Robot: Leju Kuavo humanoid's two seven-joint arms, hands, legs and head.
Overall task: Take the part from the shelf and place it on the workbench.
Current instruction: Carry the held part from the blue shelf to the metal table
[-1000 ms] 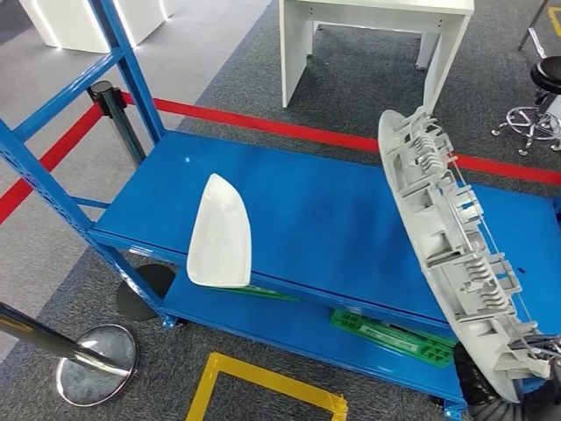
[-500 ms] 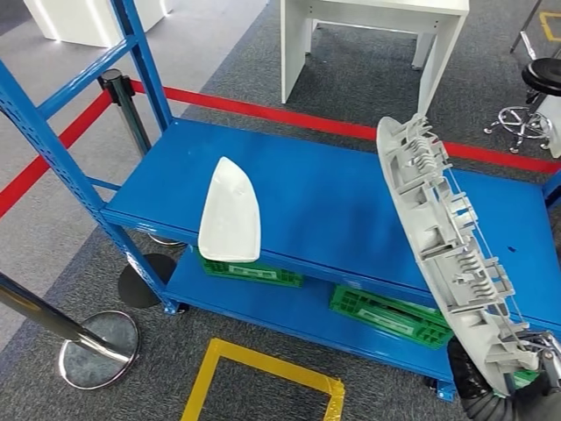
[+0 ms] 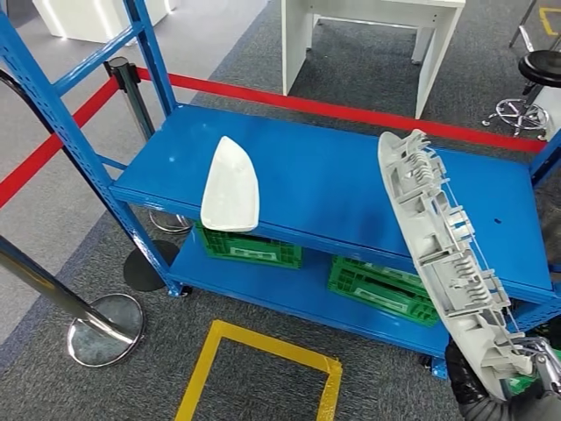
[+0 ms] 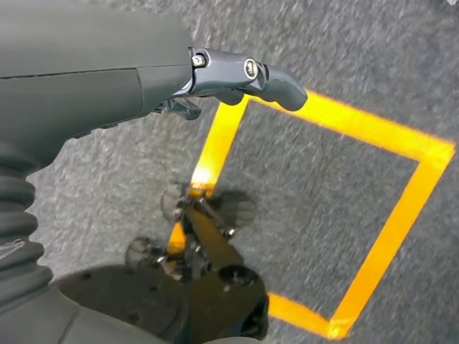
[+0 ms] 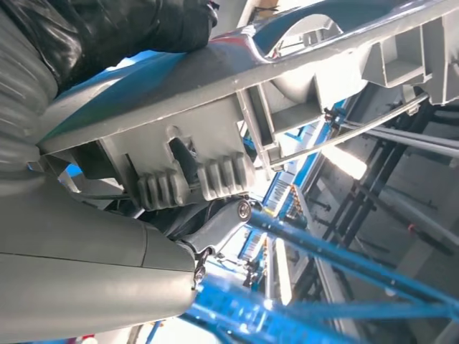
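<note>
A long grey plastic part [image 3: 443, 254] with ribs and clips stands tilted at the right of the head view, in front of the blue shelf [image 3: 330, 175]. My right hand [image 3: 529, 373] grips its lower end; in the right wrist view the part [image 5: 227, 86] lies across the hand [image 5: 216, 222], with a finger hooked under its ribbed edge. A white curved part [image 3: 230, 187] lies on the shelf's upper deck near the front edge. My left hand [image 4: 238, 75] hangs over the grey floor, fingers extended, holding nothing.
Two green crates [image 3: 252, 246] [image 3: 380, 288] sit on the shelf's lower deck. A white workbench [image 3: 371, 35] stands beyond a red barrier belt [image 3: 330, 110]. A stanchion base [image 3: 106, 329] is at the left, a yellow taped square [image 3: 258, 368] on the floor in front, a stool [image 3: 536, 79] at far right.
The camera has moved: the whole view has shifted, the shelf sits higher in the picture and the green crates under it show more. The grey part stays in my right hand.
</note>
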